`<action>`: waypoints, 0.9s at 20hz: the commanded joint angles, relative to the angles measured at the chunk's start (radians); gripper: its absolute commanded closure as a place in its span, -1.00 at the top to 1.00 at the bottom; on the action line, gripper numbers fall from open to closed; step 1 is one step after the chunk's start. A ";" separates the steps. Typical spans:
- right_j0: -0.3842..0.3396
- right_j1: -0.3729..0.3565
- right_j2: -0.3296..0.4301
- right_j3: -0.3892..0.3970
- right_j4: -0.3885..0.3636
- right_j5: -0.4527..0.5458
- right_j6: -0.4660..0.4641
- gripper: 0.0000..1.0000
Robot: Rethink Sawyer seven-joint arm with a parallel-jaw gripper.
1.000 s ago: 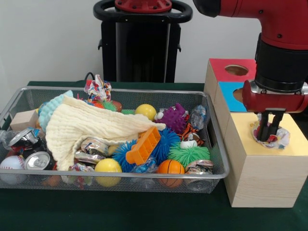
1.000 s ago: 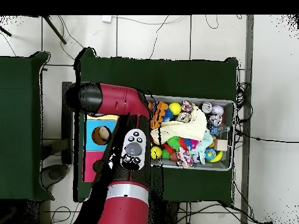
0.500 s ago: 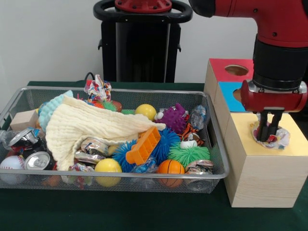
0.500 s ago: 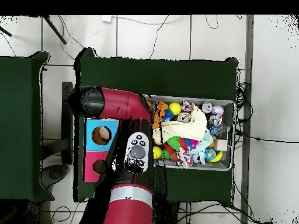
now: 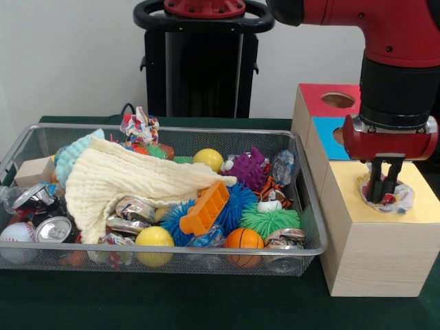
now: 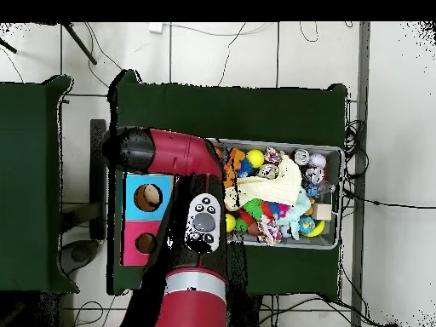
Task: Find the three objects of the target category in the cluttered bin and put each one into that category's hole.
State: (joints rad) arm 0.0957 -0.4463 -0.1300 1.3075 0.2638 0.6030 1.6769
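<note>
— Where is the knotted patchwork cloth bundle point(image 5: 390, 195)?
— On the pale wooden box's yellow top point(image 5: 426, 199), over its hole.
— And the black gripper point(image 5: 382, 194)?
— Fingers closed on it. Another bundle point(image 5: 140, 126) rests on the silver wire-mesh basket's point(image 5: 206, 251) far rim.

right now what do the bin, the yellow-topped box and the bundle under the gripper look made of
The bin: silver wire mesh with a thick metal rim, see-through and shiny. The yellow-topped box: pale wood by its grain lines, with a matte yellow top, probably painted. The bundle under the gripper: soft, crumpled printed cloth, by its folds.
</note>
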 commanded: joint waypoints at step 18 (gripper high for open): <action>0.065 0.182 -0.037 0.066 -0.065 0.234 0.178 -1.00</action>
State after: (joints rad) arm 0.1432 -0.4314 -0.1860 1.2866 0.2634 0.6191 1.6769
